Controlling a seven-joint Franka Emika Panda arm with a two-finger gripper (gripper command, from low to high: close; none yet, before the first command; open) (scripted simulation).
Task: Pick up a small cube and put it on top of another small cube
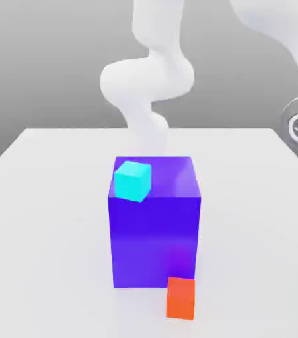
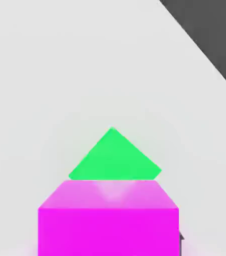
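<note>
Cube vivid magenta, top face paler pink, edges crisp; claw clamped on it.

White table — big blue-purple block, orange-red cube in front of it.

Magenta cube, green cube, cyan cube

The exterior view stands back from the flat pale-grey bench, looking slightly down across it towards the smooth white jointed arm. The hand view looks down from close in on a bright magenta cube and the bright green cube beyond it. Both views share that green cube, which the exterior view's right edge cuts off.
</note>
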